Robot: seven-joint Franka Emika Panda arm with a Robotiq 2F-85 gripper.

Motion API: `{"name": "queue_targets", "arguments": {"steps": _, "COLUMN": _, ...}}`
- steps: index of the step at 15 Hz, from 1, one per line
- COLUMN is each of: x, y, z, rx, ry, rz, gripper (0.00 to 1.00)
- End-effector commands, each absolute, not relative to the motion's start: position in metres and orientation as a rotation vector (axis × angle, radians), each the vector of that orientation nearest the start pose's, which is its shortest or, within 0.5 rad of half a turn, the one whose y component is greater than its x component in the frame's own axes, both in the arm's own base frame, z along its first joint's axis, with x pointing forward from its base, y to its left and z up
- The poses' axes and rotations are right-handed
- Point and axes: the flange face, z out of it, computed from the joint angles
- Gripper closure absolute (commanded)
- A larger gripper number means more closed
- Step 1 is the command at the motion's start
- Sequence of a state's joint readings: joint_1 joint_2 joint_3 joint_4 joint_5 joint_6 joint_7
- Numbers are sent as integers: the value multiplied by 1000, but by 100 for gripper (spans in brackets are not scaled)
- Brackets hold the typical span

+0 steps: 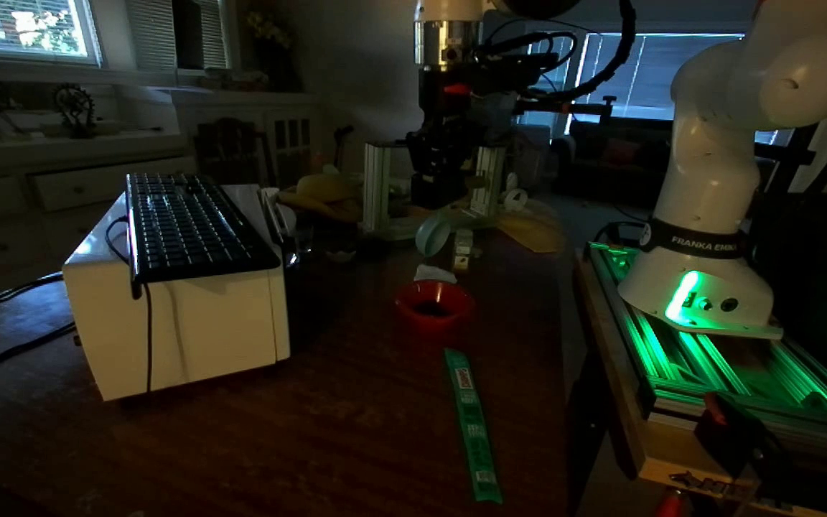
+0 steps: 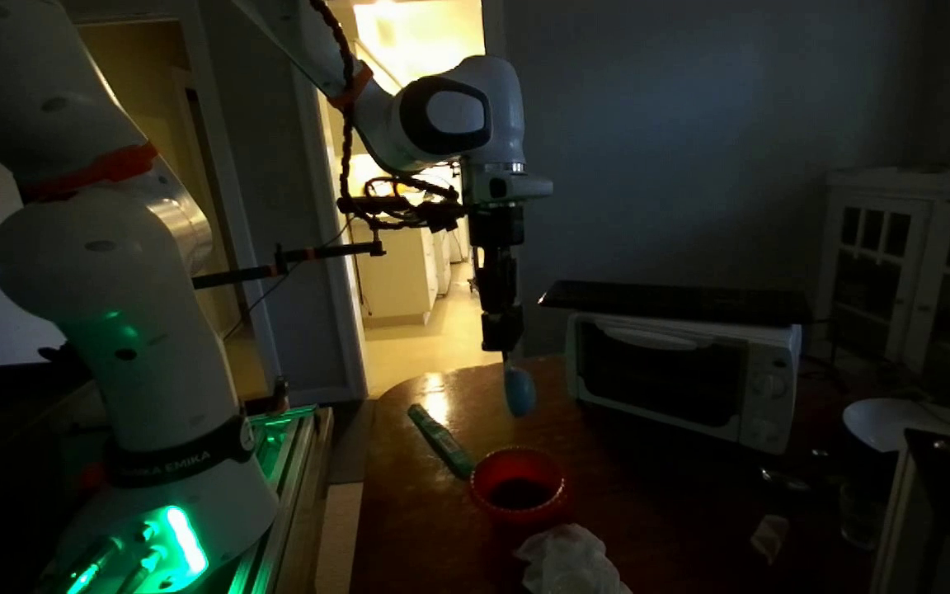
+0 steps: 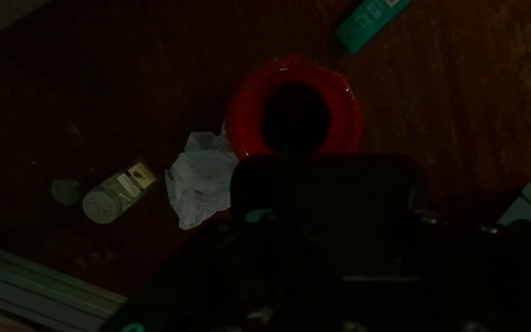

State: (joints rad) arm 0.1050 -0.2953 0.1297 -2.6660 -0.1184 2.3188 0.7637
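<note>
My gripper (image 1: 438,194) points down above the table and is shut on a pale blue utensil with a rounded, spoon-like end (image 1: 433,237). The blue end (image 2: 519,391) hangs on a thin stem below the gripper (image 2: 504,346) in an exterior view. The wrist view is dark; the black jaws (image 3: 327,193) hide nearly all the utensil. A red bowl (image 1: 413,305) with a dark inside stands upright on the table below the gripper; it also shows in the wrist view (image 3: 249,110). Crumpled white plastic or paper (image 3: 203,177) lies against the bowl.
A long green packet (image 1: 472,424) lies near the bowl. A spice jar (image 3: 120,191) lies on its side with a cap (image 3: 65,191) beside it. A white toaster oven (image 2: 681,379) carries a black keyboard (image 1: 184,222). A metal frame (image 1: 376,187) stands at the table's end.
</note>
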Motion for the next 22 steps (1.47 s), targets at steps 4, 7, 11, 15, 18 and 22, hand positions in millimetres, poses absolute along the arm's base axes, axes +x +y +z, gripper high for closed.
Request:
{"name": "queue_targets", "arguments": {"steps": 4, "x": 384, "y": 32, "z": 339, "rx": -3157, "ry": 684, "rz": -87, "gripper": 78}}
{"name": "queue_targets", "arguments": {"steps": 7, "x": 391, "y": 4, "z": 340, "rx": -3144, "ry": 676, "rz": -103, "gripper": 78}}
{"name": "queue_targets", "arguments": {"steps": 11, "x": 402, "y": -38, "z": 340, "rx": -3123, "ry": 713, "rz": -113, "gripper": 78}}
{"name": "queue_targets", "arguments": {"steps": 15, "x": 414, "y": -76, "z": 341, "rx": -3098, "ry": 764, "rz": -112, "gripper": 78}}
{"name": "queue_targets", "arguments": {"steps": 18, "x": 409, "y": -80, "z": 344, "rx": -3098, "ry": 795, "rz": -113, "gripper": 78}}
{"name": "queue_targets", "arguments": {"steps": 22, "x": 411, "y": -82, "z": 343, "rx": -3099, "ry": 795, "rz": -113, "gripper": 53}}
